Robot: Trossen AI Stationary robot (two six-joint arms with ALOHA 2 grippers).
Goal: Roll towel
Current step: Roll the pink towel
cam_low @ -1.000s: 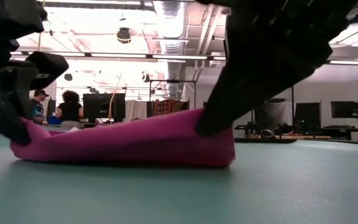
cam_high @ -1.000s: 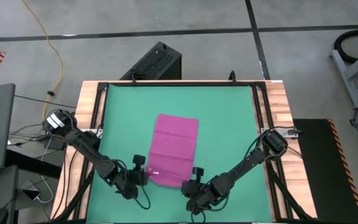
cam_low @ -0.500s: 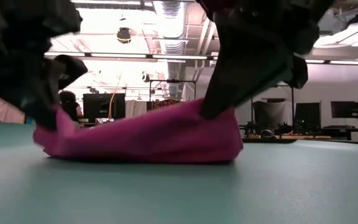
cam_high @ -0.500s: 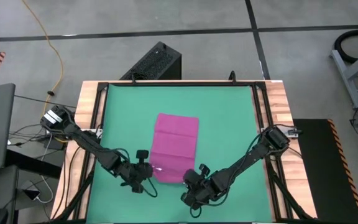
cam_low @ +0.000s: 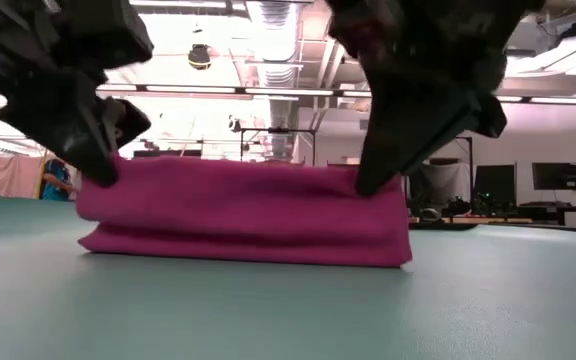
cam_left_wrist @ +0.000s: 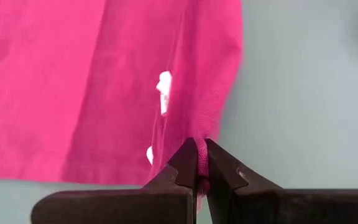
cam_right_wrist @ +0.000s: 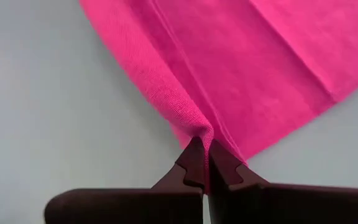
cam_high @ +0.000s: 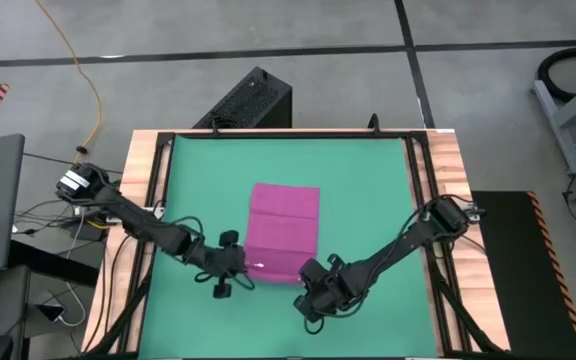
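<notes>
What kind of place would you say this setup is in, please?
Probably a robotics lab or workshop: exposed ceiling ducts, monitors on benches behind, and a concrete floor around the wood-edged table.

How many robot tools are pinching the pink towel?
2. The left tool pinches the towel's near left corner; the right tool pinches its near right corner. Both are shut on the cloth.

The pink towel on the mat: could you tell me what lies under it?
The towel lies on the green mat. Its near edge is pinched up by the left gripper and right gripper. Anything beneath is covered.
</notes>
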